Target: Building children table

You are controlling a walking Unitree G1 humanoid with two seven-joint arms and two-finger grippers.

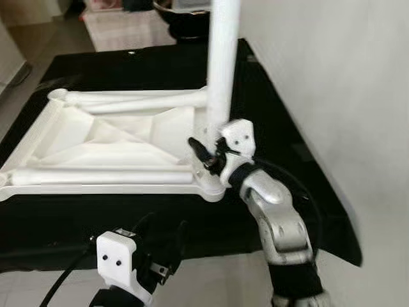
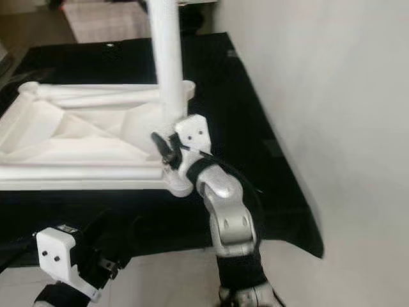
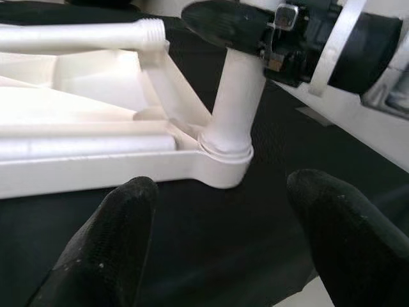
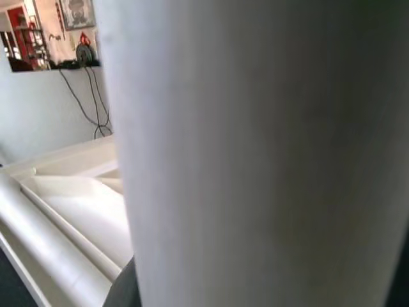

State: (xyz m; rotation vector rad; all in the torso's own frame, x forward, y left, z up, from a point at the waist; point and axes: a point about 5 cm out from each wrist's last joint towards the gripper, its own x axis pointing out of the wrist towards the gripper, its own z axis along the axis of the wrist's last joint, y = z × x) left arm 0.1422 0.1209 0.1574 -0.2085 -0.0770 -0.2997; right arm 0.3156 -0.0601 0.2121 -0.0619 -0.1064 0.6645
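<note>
A white children's table top (image 1: 96, 137) lies upside down on a black cloth (image 1: 128, 64). One white leg (image 1: 222, 64) stands upright in the socket at its near right corner (image 3: 223, 157). My right gripper (image 1: 208, 153) is open around this leg just above the socket, and a black finger splays out beside it. Three more legs lie flat on the top, two along the far side (image 1: 140, 99) and one along the near side (image 1: 96, 176). My left gripper (image 1: 165, 231) hangs low over the cloth's front edge, open and holding nothing, a short way from that corner.
A white wall (image 1: 332, 77) runs close along the right side of the cloth. Pale floor (image 1: 211, 281) shows at the front edge. A light rug (image 1: 128, 29) and a dark round object (image 1: 185, 19) lie beyond the far edge.
</note>
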